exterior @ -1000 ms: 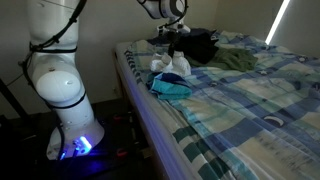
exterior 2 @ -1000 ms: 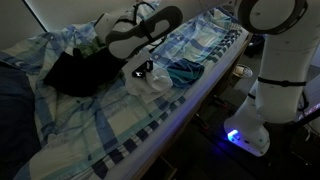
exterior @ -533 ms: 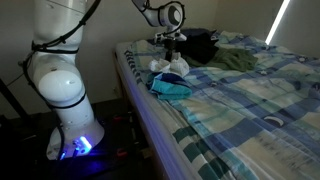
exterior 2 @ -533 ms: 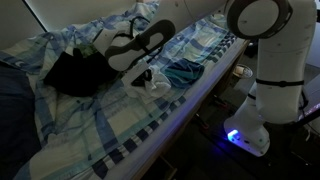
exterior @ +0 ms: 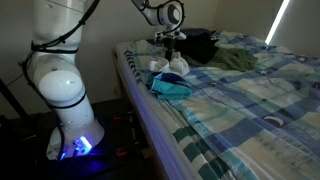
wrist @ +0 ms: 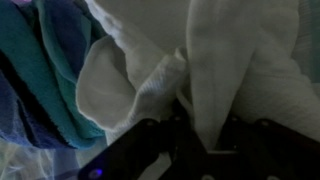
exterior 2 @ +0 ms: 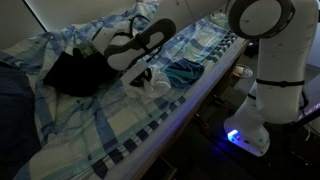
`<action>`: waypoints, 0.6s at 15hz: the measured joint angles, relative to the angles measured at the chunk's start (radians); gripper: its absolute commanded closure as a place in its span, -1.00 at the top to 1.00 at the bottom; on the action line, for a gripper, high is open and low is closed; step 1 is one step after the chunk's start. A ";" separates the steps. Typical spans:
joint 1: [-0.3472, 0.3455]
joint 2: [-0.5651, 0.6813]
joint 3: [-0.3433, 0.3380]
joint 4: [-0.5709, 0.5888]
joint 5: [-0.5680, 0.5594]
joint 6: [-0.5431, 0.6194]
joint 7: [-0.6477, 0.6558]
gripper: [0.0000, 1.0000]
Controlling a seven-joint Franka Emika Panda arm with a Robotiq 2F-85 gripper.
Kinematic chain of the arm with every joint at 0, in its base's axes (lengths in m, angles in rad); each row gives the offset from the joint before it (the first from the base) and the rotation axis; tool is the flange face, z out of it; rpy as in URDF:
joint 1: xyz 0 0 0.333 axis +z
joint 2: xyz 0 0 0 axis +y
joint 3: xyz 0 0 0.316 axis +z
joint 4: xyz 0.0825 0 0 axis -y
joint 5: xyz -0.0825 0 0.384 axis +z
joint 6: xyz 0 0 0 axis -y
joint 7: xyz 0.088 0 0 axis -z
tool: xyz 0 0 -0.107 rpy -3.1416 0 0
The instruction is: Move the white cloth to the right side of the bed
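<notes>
The white cloth (exterior: pixel 171 67) lies crumpled near the bed's edge and shows in both exterior views (exterior 2: pixel 152 83). My gripper (exterior: pixel 168 55) stands at a tilt on it (exterior 2: pixel 144 73). In the wrist view the cloth (wrist: pixel 240 60) fills the picture. A fold of it is between my dark fingers, at the gripper (wrist: pixel 206 135). The jaws are opening around that fold. The cloth still rests on the blue plaid bed (exterior: pixel 250 110).
A teal cloth (exterior: pixel 170 88) lies right beside the white one (exterior 2: pixel 184 72) (wrist: pixel 45 70). A black garment (exterior: pixel 200 45) (exterior 2: pixel 72 70) and a green one (exterior: pixel 236 60) lie further in. The bed edge and my base (exterior: pixel 65 142) are close by.
One second ago my gripper was higher above the cloth; it has come down onto it. My gripper has kept moving in the last half second.
</notes>
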 measured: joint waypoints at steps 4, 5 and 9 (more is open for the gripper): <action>0.018 -0.048 0.005 -0.002 0.000 0.000 -0.029 0.87; 0.025 -0.065 0.009 -0.003 0.000 0.000 -0.031 0.98; 0.049 -0.131 0.031 -0.006 0.000 0.000 -0.032 1.00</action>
